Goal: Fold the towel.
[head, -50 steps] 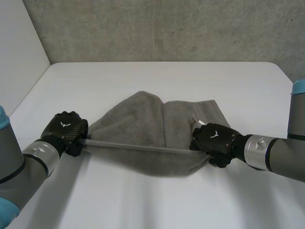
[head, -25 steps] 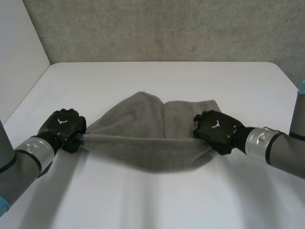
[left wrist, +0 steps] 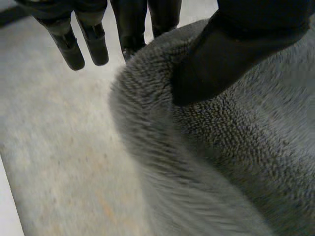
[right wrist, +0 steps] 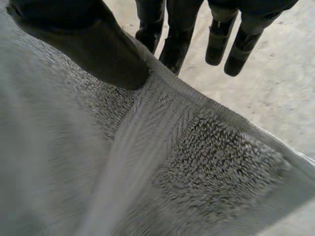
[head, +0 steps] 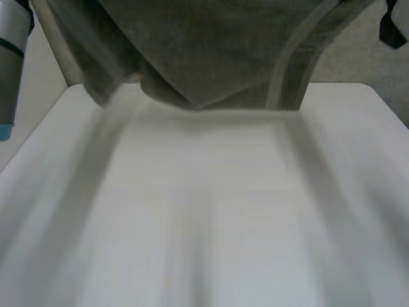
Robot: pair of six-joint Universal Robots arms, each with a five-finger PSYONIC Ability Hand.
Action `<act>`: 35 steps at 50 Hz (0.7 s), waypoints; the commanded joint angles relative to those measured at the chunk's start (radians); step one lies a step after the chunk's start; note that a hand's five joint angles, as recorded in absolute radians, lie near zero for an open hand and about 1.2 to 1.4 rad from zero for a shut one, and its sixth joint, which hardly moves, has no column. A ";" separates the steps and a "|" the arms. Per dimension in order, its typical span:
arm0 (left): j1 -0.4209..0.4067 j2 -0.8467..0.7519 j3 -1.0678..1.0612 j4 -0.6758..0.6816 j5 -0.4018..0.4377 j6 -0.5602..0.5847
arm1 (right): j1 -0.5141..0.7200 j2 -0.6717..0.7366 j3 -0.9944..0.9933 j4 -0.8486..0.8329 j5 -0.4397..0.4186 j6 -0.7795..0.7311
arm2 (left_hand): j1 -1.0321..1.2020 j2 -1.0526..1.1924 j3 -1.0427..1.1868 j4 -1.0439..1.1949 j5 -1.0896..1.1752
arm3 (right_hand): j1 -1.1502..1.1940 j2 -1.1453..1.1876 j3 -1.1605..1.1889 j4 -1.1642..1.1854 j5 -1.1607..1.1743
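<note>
Left hand (left wrist: 221, 54) and right hand (right wrist: 93, 44) each pinch the towel (head: 211, 45) between thumb and fingers; it hangs below them over the surface (head: 204, 211).

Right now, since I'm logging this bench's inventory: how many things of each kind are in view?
Grey terry towel: 1
Black robot hands: 2 (left hand, right hand)
White table: 1
Total: 4
</note>
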State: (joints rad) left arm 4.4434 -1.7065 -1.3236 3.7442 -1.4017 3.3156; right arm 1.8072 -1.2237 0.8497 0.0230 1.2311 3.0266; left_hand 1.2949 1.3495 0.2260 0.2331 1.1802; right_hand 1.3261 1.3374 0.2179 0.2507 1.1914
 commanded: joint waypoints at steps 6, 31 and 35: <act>0.140 0.051 -0.493 0.077 0.158 -0.044 | -0.051 -0.097 0.625 -0.129 -0.173 -0.084 | 0.101 0.047 -0.051 -0.059 0.042 | 0.070 0.059 -0.043 -0.076 0.030; 0.215 0.114 -0.756 -0.282 0.227 0.205 | -0.252 -0.419 0.934 0.043 -0.318 -0.281 | 0.101 0.047 -0.051 -0.059 0.042 | 0.070 0.059 -0.043 -0.076 0.030; 0.220 0.186 -0.756 -0.328 0.227 0.202 | -0.316 -0.493 0.892 0.139 -0.381 -0.282 | 0.101 0.047 -0.051 -0.059 0.042 | 0.070 0.059 -0.043 -0.076 0.030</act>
State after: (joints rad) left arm 4.6598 -1.6087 -2.0832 3.4677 -1.1741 3.5245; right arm 1.5630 -1.6270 1.7916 0.0468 0.9143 2.7427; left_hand 1.2949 1.3529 0.2260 0.2332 1.1809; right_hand 1.3264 1.3375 0.2178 0.2507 1.1929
